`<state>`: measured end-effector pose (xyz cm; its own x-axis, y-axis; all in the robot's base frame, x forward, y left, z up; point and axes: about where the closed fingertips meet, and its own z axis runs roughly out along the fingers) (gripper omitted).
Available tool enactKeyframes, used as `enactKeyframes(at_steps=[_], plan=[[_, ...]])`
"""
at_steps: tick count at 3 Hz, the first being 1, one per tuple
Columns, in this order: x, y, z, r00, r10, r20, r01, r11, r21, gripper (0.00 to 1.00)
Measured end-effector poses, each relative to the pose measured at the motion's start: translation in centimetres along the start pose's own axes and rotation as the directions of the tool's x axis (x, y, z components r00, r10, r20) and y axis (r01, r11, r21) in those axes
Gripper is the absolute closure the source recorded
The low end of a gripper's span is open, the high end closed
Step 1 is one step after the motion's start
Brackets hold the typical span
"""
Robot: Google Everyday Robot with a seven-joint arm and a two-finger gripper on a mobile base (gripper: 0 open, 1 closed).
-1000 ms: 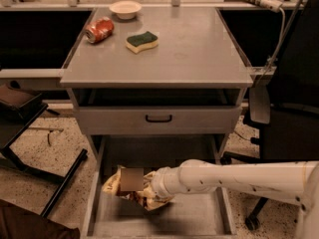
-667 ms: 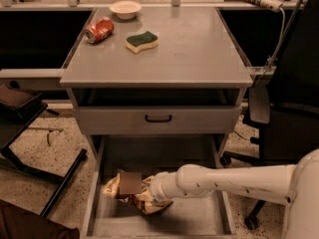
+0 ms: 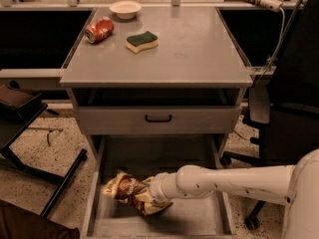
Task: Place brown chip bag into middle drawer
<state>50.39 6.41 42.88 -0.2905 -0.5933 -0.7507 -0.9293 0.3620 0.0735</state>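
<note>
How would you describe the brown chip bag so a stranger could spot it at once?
Find the grey cabinet, then the middle drawer pulled open at its base. In its left side, at the gripper on the white arm, is the brown chip bag. It is crinkly dark brown, unlike the green-and-yellow sponge and red can up on top.

The grey worktop (image 3: pixel 189 49) carries three things at its back left: a bowl (image 3: pixel 125 9) by the rear edge, a can (image 3: pixel 99 29) on its side, and a sponge (image 3: pixel 142 41) near the can. Lower down, the hand (image 3: pixel 152 199) is letting go of the bag (image 3: pixel 124 187) in the open drawer (image 3: pixel 199 218).
</note>
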Motion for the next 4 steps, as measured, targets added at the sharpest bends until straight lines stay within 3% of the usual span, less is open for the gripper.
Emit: enactKeyframes(at_steps=[2, 3, 4], plan=[[0.00, 0.00, 0.00, 1.000, 0.000, 0.000, 0.000, 1.0000, 0.000, 0.12], [0.00, 0.00, 0.00, 1.000, 0.000, 0.000, 0.000, 1.0000, 0.000, 0.00], [0.00, 0.01, 0.01, 1.000, 0.000, 0.000, 0.000, 1.0000, 0.000, 0.00]])
